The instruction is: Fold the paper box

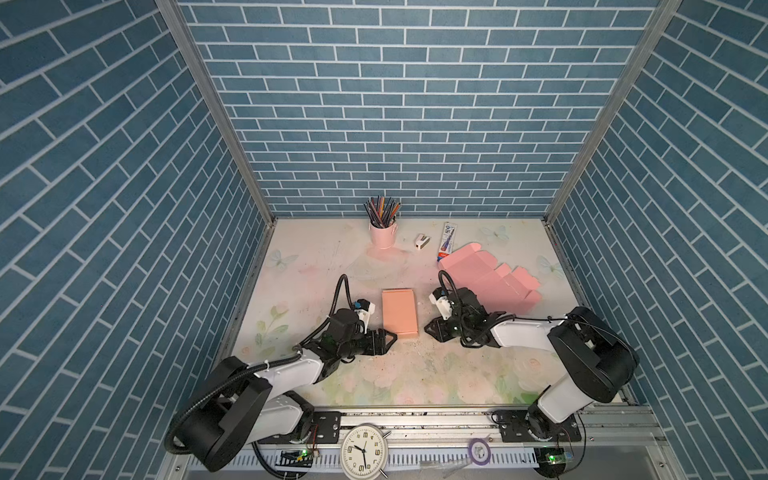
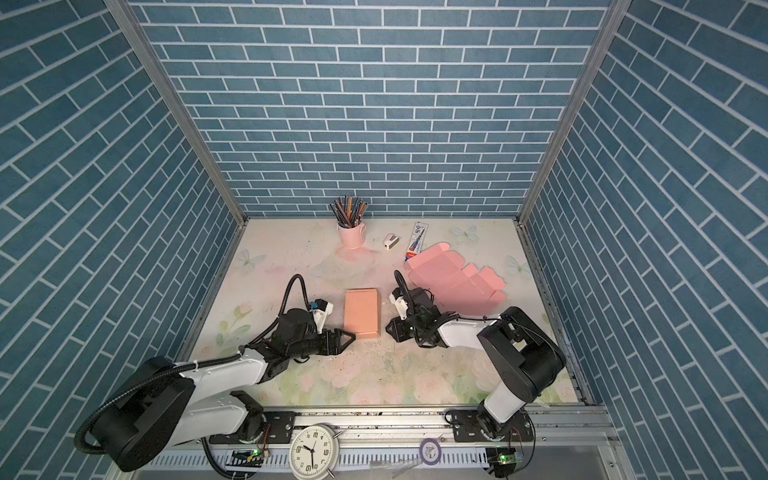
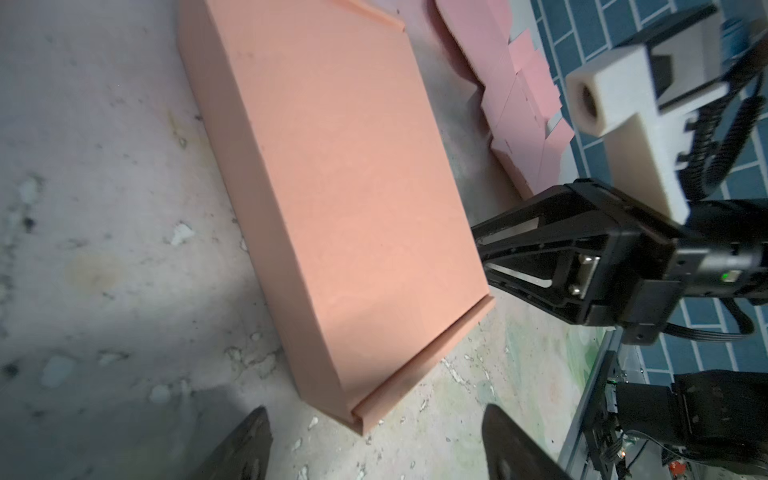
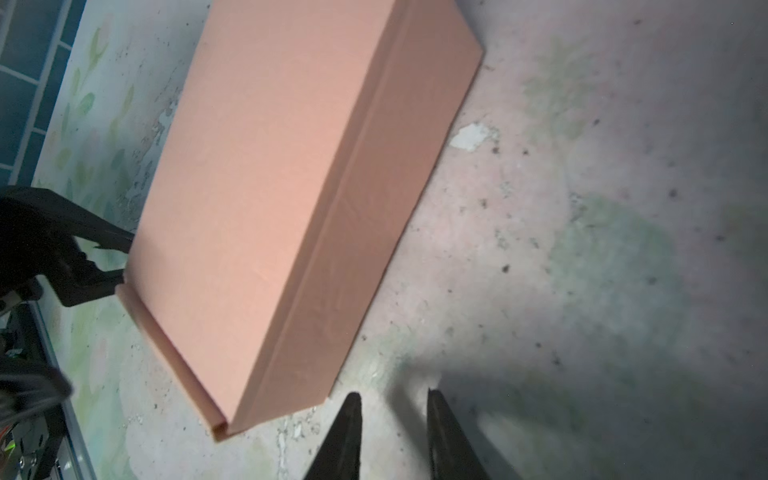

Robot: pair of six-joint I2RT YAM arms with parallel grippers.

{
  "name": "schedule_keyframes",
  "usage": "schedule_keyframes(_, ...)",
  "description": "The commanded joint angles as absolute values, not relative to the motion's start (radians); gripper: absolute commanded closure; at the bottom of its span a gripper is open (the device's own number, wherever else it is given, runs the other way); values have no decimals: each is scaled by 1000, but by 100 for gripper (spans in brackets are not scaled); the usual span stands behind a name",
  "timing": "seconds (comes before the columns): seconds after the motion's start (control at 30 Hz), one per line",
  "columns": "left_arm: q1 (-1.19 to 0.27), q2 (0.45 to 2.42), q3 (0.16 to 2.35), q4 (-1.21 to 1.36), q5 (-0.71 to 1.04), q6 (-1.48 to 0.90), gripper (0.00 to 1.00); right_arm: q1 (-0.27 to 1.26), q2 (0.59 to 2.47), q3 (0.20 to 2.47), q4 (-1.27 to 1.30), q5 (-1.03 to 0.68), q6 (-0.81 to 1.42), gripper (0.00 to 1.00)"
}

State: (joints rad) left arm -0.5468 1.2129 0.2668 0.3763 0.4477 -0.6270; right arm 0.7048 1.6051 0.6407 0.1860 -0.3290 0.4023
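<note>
Closest to the camera, a white alarm clock and a purple tape roll sit on the front rail. By the rear wall stand a pencil cup and a tube. Flat pink cardboard sheets lie just behind the right arm's wrist.

The folded paper box lies closed mid-tabletop. The left hand sits low at its near left corner, jaws wide and empty; whether the tips touch it I cannot tell. The right hand sits low just beside the near right corner, jaws narrowly parted, holding nothing. Bare tabletop lies open in front and far left.
</note>
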Motion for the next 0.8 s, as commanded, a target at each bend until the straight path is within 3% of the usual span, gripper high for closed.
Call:
schedule_keyframes(0.0, -497, 1178, 283, 317, 477, -587, 18, 673, 1598, 685, 144, -331, 348, 71)
schedule_keyframes(0.23, -405, 1264, 389, 318, 535, -535, 21, 624, 1707, 820, 145, -359, 305, 77)
schedule_keyframes(0.53, -345, 1478, 515, 426, 615, -525, 33, 607, 1832, 939, 158, -311, 285, 80)
schedule_keyframes(0.77, -341, 1589, 583, 440, 623, -514, 34, 604, 1922, 1011, 164, -337, 285, 82)
